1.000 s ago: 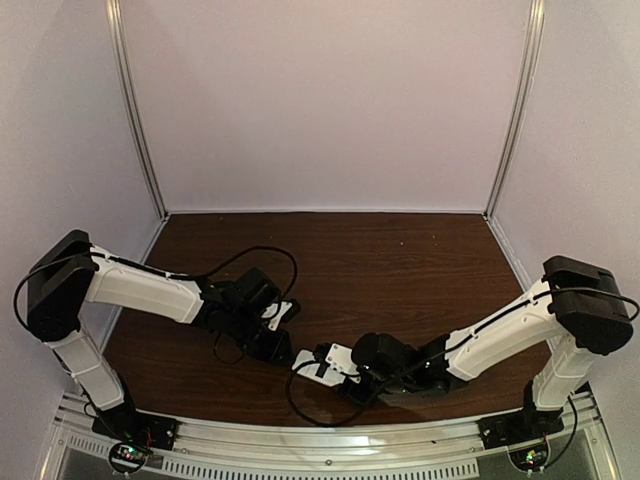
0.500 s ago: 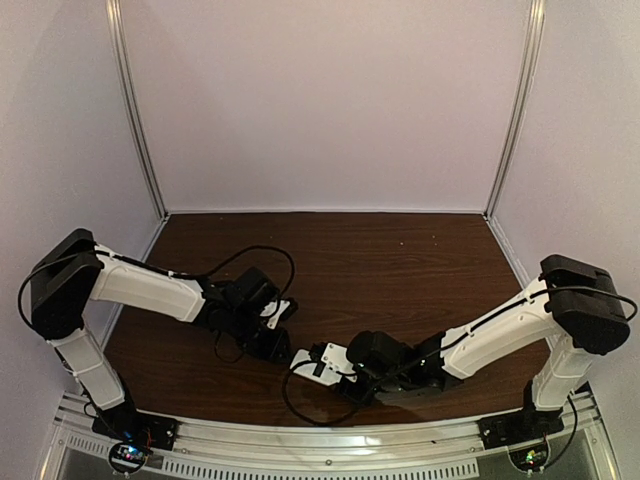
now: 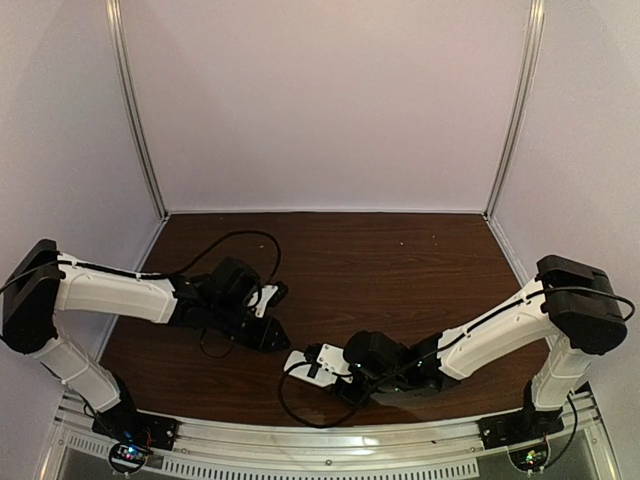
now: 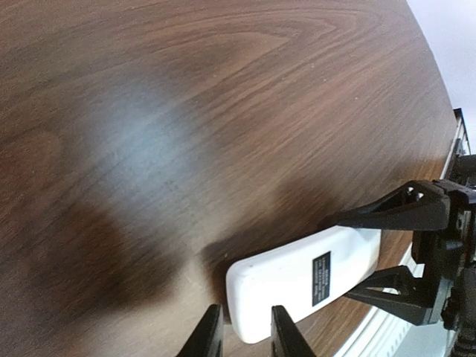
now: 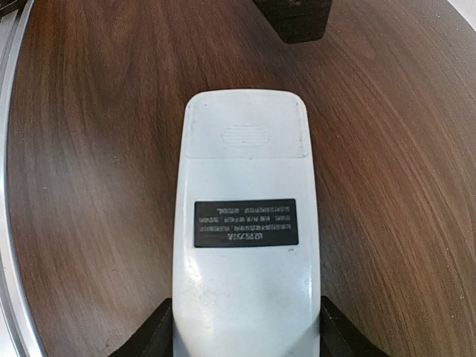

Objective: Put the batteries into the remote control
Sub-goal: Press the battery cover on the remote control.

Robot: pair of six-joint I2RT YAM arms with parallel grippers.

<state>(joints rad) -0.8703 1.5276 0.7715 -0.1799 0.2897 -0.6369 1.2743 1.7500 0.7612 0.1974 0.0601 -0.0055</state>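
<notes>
The right fingers (image 5: 152, 338) clamp the small white rounded plastic remote control (image 5: 245, 223), back-up at the near side of the dark wooden tabletop (image 5: 89, 149). The left fingers (image 4: 212, 338) hover narrowly parted and empty beside its free end. The ridged battery cover (image 5: 245, 134) looks shut, so it should be slid off squarely first. No batteries are in view.

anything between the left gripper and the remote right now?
Only bare table. The right wrist view shows plain wood between the left gripper and the far end of the remote control; they do not touch.
</notes>
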